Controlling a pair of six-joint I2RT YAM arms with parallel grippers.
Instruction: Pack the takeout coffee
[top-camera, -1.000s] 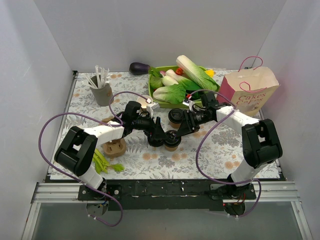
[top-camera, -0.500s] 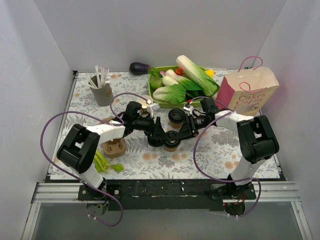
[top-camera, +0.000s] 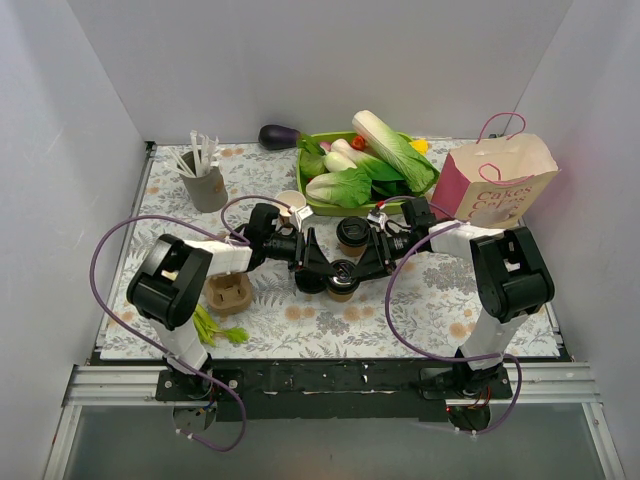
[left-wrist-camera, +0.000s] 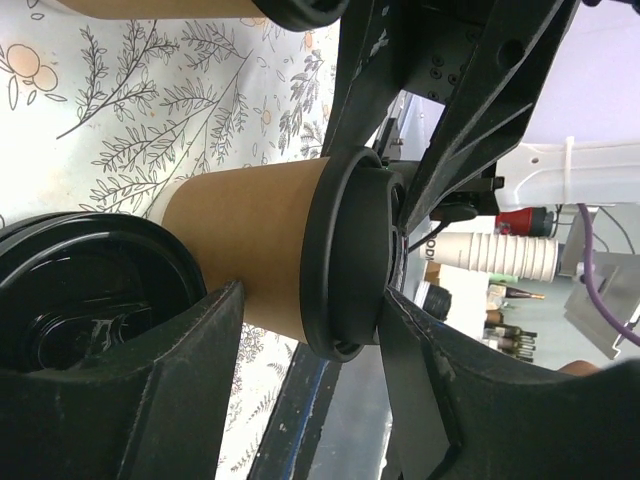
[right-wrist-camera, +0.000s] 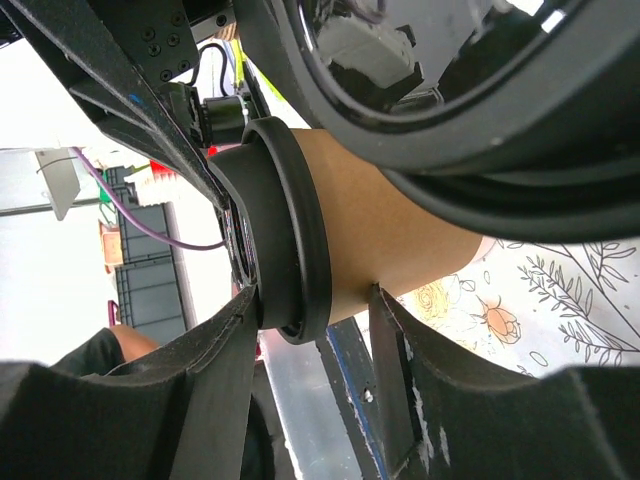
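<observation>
Overhead, a flower-printed table cover (top-camera: 450, 290) is being enclosed on three sides by plain white walls (top-camera: 330, 60); a grey cup of white sticks (top-camera: 205, 185) is being kept at the far left, a dark eggplant (top-camera: 278, 136) at the back, a green tray (top-camera: 345, 208) of leafy vegetables (top-camera: 385, 145) beside it, and a pink-sided paper bag (top-camera: 500, 185) at the far right; a brown pulp cup tray (top-camera: 228, 293) and green stalks (top-camera: 212, 328) are being left near the left arm's base.

At mid-table a lidded tan cup (top-camera: 342, 275) (left-wrist-camera: 250, 250) (right-wrist-camera: 390, 230) is being bracketed from opposite sides by the left gripper (top-camera: 322, 268) (left-wrist-camera: 310, 300) and the right gripper (top-camera: 368, 262) (right-wrist-camera: 312, 300); in each wrist view the fingers are being shown spread to either side of the cup, yet whether either claw is clamping it cannot be told. A loose black lid (left-wrist-camera: 80, 290) is being crowded just beside it; a second lidded cup (top-camera: 352, 232) is being kept just behind; an open lidless cup (top-camera: 290, 202) is being overhung by the left arm near the tray; purple cables (top-camera: 100, 260) are being looped above the cover.
</observation>
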